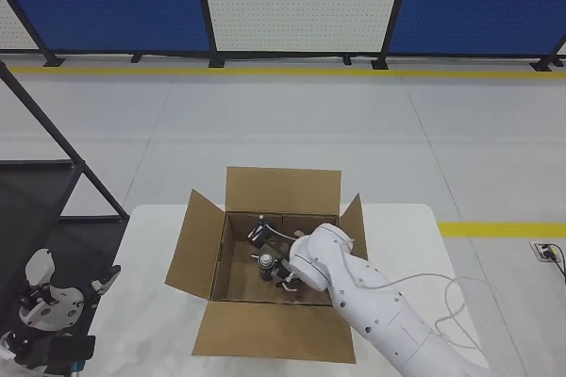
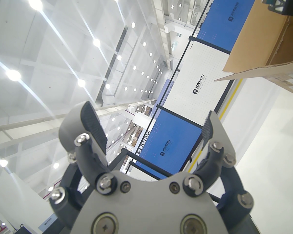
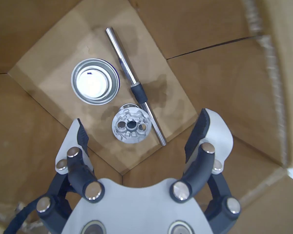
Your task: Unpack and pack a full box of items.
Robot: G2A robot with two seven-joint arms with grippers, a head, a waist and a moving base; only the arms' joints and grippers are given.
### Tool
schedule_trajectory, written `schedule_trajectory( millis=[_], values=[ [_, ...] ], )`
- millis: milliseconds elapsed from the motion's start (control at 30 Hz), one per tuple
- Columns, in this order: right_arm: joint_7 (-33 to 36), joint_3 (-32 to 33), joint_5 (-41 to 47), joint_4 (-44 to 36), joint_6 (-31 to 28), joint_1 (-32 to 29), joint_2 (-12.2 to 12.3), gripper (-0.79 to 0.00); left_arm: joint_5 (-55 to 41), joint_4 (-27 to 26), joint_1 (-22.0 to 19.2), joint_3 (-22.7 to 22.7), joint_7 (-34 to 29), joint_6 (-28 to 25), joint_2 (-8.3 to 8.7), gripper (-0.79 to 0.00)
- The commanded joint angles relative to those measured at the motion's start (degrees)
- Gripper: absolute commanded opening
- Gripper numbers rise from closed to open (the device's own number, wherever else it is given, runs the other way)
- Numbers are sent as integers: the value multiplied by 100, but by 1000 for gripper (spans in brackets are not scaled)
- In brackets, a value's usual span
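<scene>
An open cardboard box stands in the middle of the white table, all its flaps folded out. My right arm goes down into it. On the box floor lie a round silver can seen end-on, a chrome rod with a black grip and a cast metal hub. My right gripper hangs open above the hub, touching nothing. My left gripper is open and empty, pointing up at the ceiling, left of the table near its front corner. A box flap shows beyond it.
A black metal rack stands left of the table, close to the left arm. Blue and white partition panels line the back of the room. The table has bare surface on both sides of the box.
</scene>
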Motion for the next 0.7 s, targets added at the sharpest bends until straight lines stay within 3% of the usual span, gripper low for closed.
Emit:
schedule_trajectory(
  millis=[0, 133, 333, 467, 667],
  values=[
    [198, 322, -362, -1024, 12, -409, 173, 0, 0, 0, 0, 0, 0, 0, 0, 0],
    [-32, 1058, -731, -2782, 47, -1354, 438, 0, 0, 0, 0, 0, 0, 0, 0, 0],
    [-800, 1703, -1145, -4269, 8, -2399, 625, 0, 0, 0, 0, 0, 0, 0, 0, 0],
    [-1244, 1989, -1156, -4771, 120, -2817, 672, 0, 0, 0, 0, 0, 0, 0, 0, 0],
    [-1247, 2013, -1159, -4796, 144, -2854, 675, 0, 0, 0, 0, 0, 0, 0, 0, 0]
  ],
)
